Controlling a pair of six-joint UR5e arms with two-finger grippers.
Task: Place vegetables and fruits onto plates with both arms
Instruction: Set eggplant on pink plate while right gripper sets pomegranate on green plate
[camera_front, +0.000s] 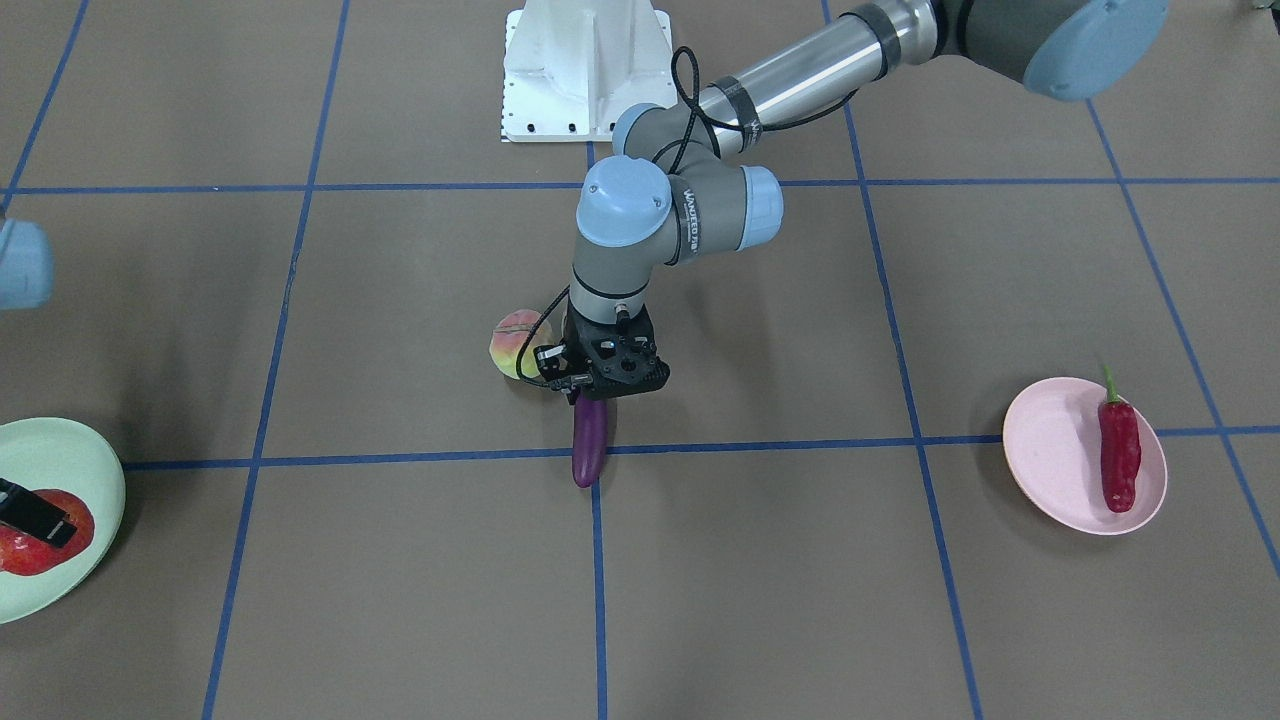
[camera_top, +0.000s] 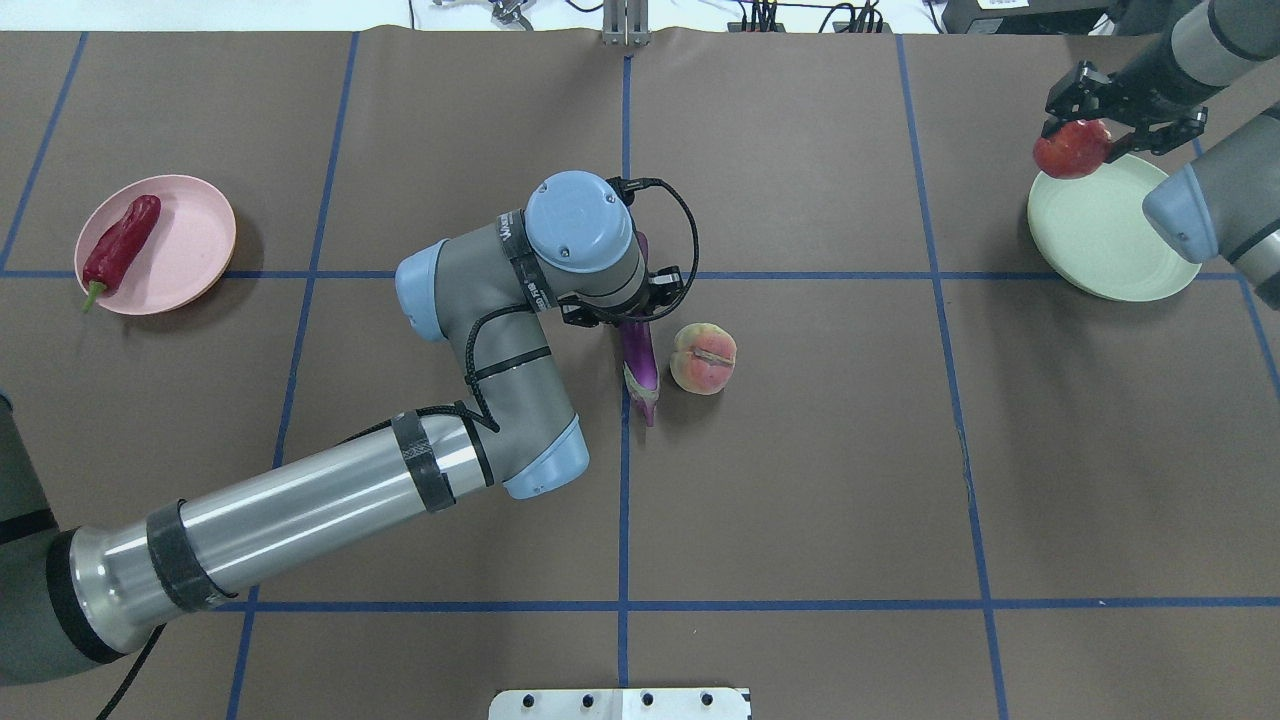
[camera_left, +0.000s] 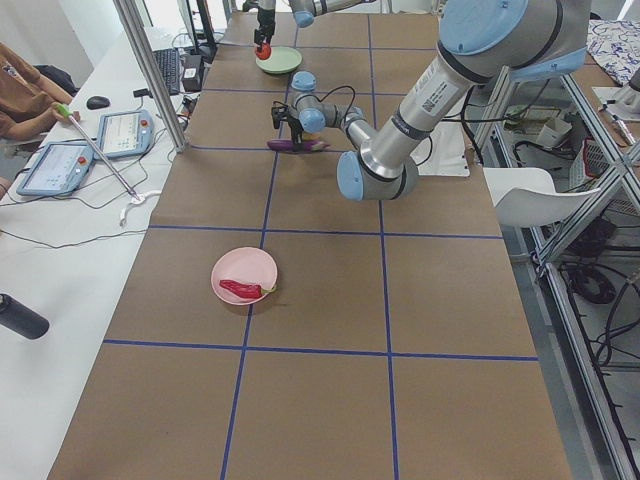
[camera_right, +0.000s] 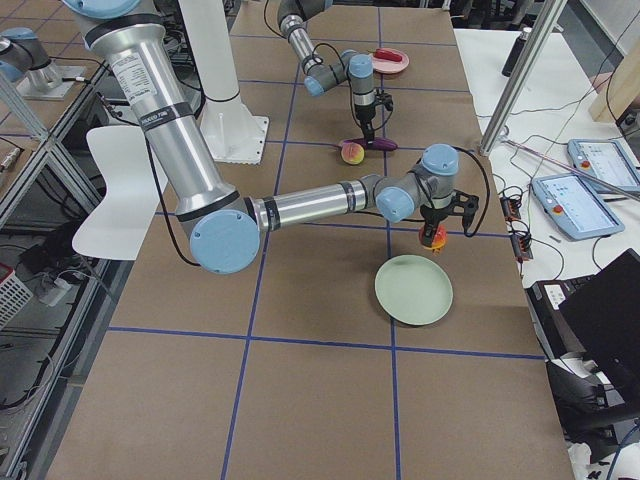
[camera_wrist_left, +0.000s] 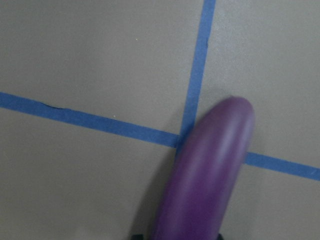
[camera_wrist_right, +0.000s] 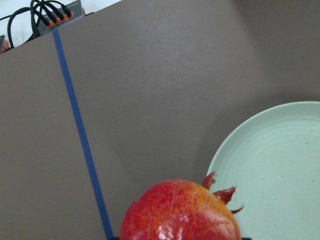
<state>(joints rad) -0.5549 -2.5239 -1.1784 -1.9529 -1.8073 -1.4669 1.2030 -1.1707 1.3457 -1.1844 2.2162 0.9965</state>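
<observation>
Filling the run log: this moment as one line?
left pincer: just closed on eggplant | right pincer: holding red fruit by green plate | chili: on pink plate | peach: on table

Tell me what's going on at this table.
A two-armed robot is sorting produce onto plates. The left gripper is down over the middle of the eggplant, which lies mid-table beside the peach. The gripper has just clamped on. The right gripper holds a red fruit in the air at the rim of the green plate, which has nothing on it yet. The chili pepper already lies on the pink plate.
</observation>
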